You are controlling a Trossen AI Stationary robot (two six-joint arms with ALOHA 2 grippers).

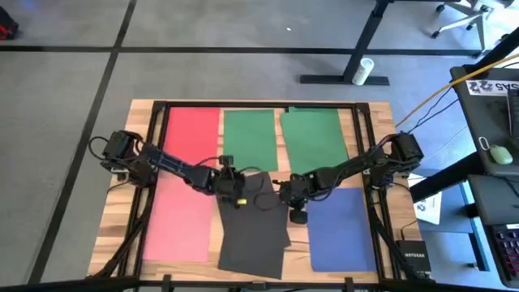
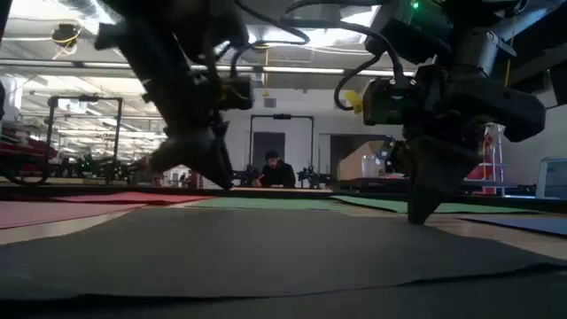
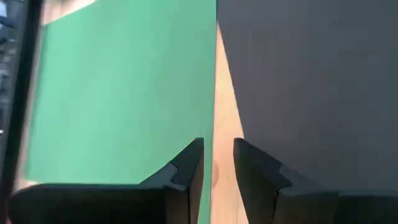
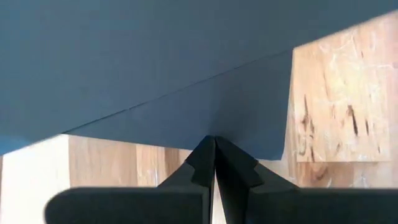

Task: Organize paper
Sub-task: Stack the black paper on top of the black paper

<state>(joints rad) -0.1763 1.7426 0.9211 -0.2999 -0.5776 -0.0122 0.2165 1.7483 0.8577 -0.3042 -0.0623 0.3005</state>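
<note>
Coloured paper lies flat on the wooden table: a red sheet (image 1: 192,130), two green sheets (image 1: 249,138) (image 1: 312,138), a pink sheet (image 1: 180,221), dark grey paper (image 1: 255,227) and a blue sheet (image 1: 340,229). My left gripper (image 3: 217,155) is open over the bare wood strip between a green sheet (image 3: 118,93) and the dark grey paper (image 3: 311,81), near the table's middle (image 1: 231,191). My right gripper (image 4: 214,142) is shut, pointing down at the dark grey paper's right side (image 1: 298,204). My right gripper's shut fingertips (image 4: 205,155) meet the dark grey paper at its edge (image 4: 214,130), coming from above and pointing down (image 2: 418,213). The paper lies on the table. Whether a layer is caught between the fingers, I cannot tell.
A black frame (image 1: 365,146) runs around the table. Cables trail along both arms. To the right stands a desk with a mouse (image 1: 501,154) and a white printed sheet (image 1: 430,207). A person (image 2: 276,170) sits far behind the table.
</note>
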